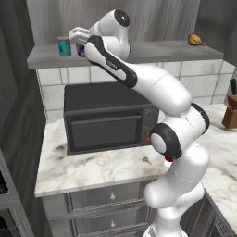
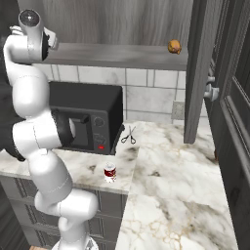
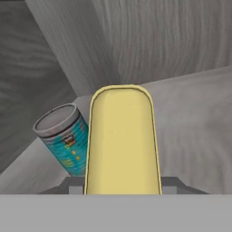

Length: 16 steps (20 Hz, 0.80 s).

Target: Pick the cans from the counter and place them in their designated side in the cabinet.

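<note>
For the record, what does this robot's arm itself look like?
The arm is made of glossy white rounded segments with black bands and caps at the joints, and a dark strip with small pale lettering along one link. No loose cables are visible.

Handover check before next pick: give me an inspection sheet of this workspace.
Surface: marble counter, microwave on it.
Job's things: purple can held over cabinet shelf; red can on counter.
Clutter: teal can at shelf's left; brown food item at its right; scissors; knife block.
Grippers: gripper shut on purple can.
Cables: nothing seen.
Surroundings: tiled backsplash, drawers.
</note>
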{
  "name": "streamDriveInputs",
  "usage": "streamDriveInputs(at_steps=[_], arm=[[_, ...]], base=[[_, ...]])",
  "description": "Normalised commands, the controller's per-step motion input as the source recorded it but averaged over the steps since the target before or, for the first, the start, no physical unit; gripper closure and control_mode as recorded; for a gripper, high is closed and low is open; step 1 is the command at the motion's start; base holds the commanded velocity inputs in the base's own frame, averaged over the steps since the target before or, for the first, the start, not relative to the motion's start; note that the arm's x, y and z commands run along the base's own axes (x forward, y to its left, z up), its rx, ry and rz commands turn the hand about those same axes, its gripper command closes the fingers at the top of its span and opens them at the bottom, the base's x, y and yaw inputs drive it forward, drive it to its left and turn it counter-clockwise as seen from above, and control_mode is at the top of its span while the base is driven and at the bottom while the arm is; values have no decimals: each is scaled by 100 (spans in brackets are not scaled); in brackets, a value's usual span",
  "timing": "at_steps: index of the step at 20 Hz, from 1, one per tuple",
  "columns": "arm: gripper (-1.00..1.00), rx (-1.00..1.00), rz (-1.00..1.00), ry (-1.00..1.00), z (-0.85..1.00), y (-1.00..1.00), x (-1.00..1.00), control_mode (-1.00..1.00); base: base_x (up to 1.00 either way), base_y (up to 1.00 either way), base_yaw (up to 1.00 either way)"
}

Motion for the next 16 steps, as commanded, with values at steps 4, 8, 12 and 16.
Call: streamDriveInputs(at_steps=[4,8,12,16], arm=[[100,-2,0,2,-2,10,20,-100],[100,-2,0,3,-3,9,19,-100],[100,-2,0,2,-4,9,19,-100],[100,-2,0,3,-6,9,20,-100]], base=[[0,0,0],[0,0,0],[0,0,0],[0,0,0]])
